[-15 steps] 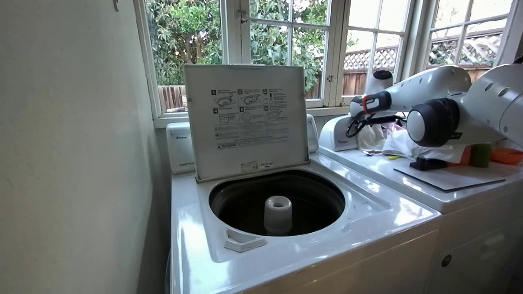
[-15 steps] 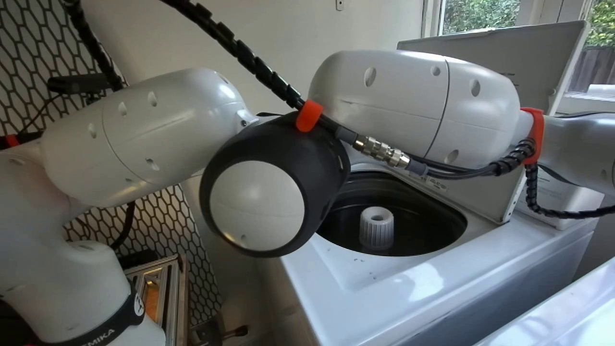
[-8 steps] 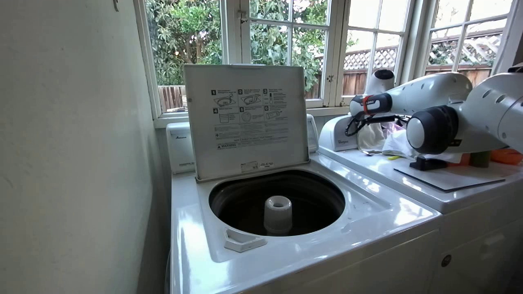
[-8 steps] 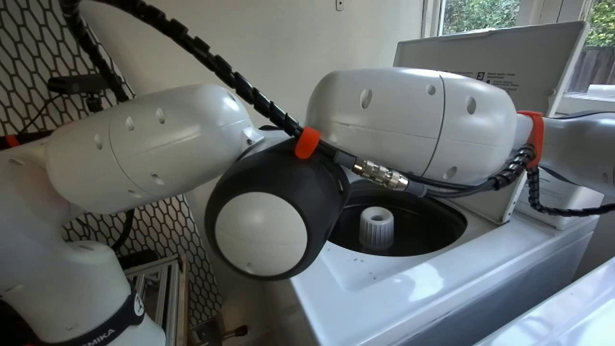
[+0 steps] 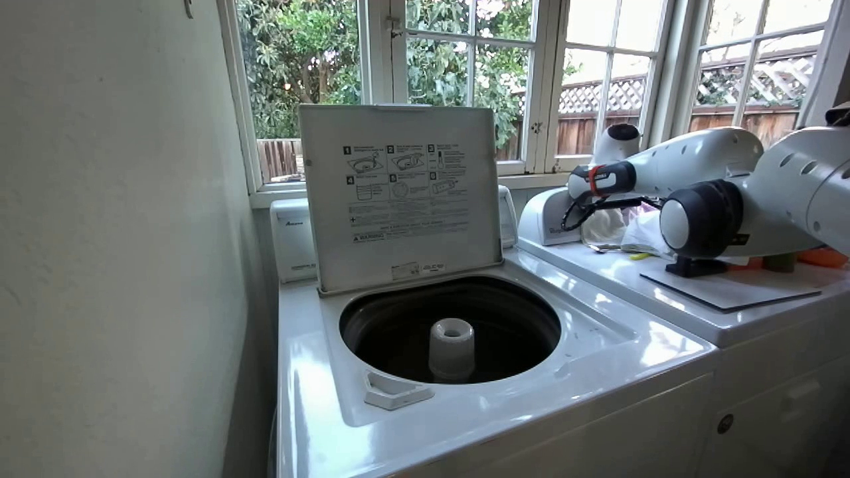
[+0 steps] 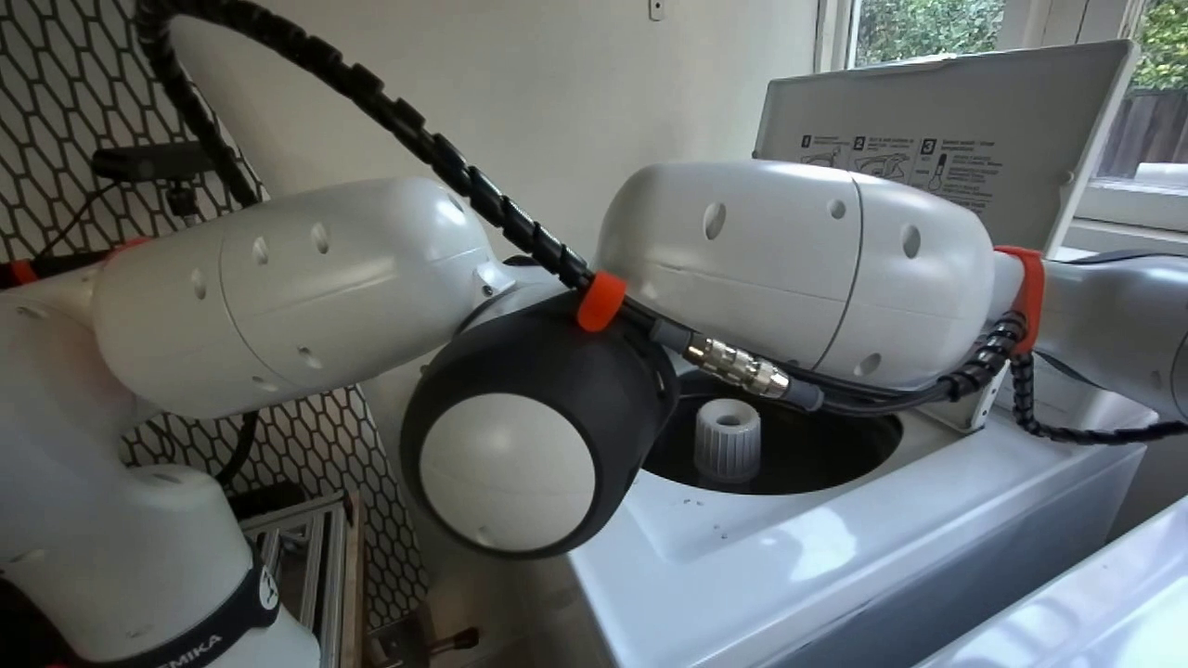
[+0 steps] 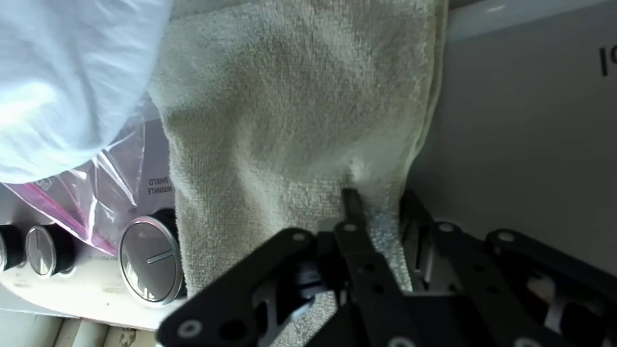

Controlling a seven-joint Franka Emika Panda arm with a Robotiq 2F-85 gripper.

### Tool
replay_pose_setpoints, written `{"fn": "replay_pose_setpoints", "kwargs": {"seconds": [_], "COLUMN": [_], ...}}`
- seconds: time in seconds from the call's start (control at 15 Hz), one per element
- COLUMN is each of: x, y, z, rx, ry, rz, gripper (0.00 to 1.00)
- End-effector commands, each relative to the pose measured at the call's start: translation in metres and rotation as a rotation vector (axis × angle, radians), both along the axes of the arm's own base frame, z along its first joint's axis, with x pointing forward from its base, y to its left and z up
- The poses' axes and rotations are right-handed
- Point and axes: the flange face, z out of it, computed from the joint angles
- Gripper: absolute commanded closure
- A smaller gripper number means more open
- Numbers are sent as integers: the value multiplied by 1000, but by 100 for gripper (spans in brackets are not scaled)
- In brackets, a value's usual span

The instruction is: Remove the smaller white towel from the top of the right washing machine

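Observation:
A pale, off-white towel (image 7: 299,96) fills the middle of the wrist view, draped by the control panel (image 7: 96,294) with its round knobs. Its right edge runs down between the two fingers of my gripper (image 7: 382,196). The jaws stand partly open, with a narrow gap in which the cloth shows. My left finger (image 7: 353,207) rests against the towel, which creases at its tip; the right finger (image 7: 414,214) is just beyond the edge, over a dark grey surface. In an exterior view the right washing machine (image 5: 597,269) shows its flat white top. Neither exterior view shows the fingers.
A white bundle (image 7: 67,82) and a clear plastic bag with a pink strip (image 7: 91,207) lie beside the towel. A flat board (image 5: 737,292), a black block (image 5: 696,267) and an orange item (image 5: 823,257) are on the right machine. The other washer's lid (image 5: 405,199) stands raised.
In both exterior views the arm has come down, its elbow and wrist both lower than a second ago. The machines and the items on them have not moved.

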Motion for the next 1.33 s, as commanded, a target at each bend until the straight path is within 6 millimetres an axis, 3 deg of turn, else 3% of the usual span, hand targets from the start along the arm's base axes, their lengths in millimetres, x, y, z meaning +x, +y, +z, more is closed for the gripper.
{"fn": "replay_pose_setpoints", "kwargs": {"seconds": [0.0,0.33,0.6,0.8,1.07,1.27], "x": [-1,0,-2,-11,-25,-35], "y": [-2,0,2,7,28,46], "z": [-4,18,77,127,172,190], "rx": [-18,-12,5,46,190,281], "ry": [-18,-16,-63,11,157,254], "rz": [1,-20,-29,-51,29,99], "gripper": [100,99,98,98,98,98]}}
